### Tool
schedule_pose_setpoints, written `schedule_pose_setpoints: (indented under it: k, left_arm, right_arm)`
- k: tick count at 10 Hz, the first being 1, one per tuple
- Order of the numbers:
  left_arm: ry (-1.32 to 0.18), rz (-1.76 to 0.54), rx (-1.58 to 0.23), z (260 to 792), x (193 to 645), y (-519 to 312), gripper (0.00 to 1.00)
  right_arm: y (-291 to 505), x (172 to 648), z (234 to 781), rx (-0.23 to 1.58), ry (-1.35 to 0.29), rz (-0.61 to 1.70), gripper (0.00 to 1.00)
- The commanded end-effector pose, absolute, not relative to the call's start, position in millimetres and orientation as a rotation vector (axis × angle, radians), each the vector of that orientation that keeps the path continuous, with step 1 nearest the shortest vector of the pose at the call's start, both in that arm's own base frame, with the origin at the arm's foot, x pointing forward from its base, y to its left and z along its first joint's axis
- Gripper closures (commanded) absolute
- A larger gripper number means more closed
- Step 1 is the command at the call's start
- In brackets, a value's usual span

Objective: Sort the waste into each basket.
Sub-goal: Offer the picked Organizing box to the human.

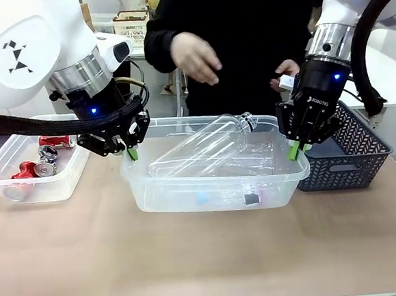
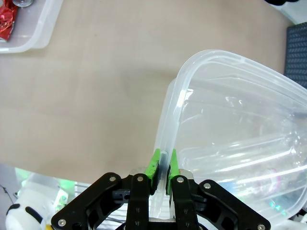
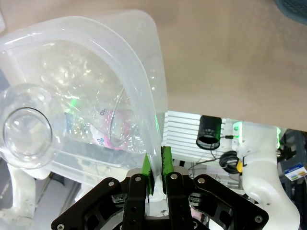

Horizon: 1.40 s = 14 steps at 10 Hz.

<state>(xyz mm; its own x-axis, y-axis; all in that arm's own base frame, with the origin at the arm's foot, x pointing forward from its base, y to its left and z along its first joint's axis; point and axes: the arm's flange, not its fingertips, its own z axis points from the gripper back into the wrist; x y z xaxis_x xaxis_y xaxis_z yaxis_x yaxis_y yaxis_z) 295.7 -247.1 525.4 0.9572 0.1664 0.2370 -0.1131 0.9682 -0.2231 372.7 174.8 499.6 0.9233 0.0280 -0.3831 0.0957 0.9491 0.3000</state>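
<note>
Both pincers clamp the bottle tub's rim, one at each end.

The left pincer and right pincer are each closed on the rim of the middle tub, which holds clear bottles; whether it sits on the surface or hangs just above it I cannot tell. The cans lie in the left tub. Sorting looks nearly done; this step seems to be shifting the full tub together, so the next move calls for level, matched travel. "ROBOTIQ" reads on the right pincer. A person's hand hovers behind.
</note>
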Motion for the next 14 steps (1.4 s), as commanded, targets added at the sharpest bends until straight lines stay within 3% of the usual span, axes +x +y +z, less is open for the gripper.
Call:
schedule_pose_setpoints:
  k: [1, 11, 12, 14]
  left_arm:
    - [-0.260, 0.181, -0.253, 532, 295, -253, 1.00]
    - [-0.260, 0.181, -0.253, 532, 295, -253, 1.00]
    - [-0.257, 0.143, -0.209, 525, 296, -247, 0.93]
    - [-0.285, 0.148, -0.233, 515, 375, -256, 0.93]
  right_arm:
    - [179, 369, 496, 0.338, 0.391, -0.023, 1.00]
    - [179, 369, 496, 0.338, 0.391, -0.023, 1.00]
    - [175, 373, 499, 0.320, 0.395, -0.035, 0.91]
    - [198, 446, 507, 0.324, 0.404, -0.001, 0.91]
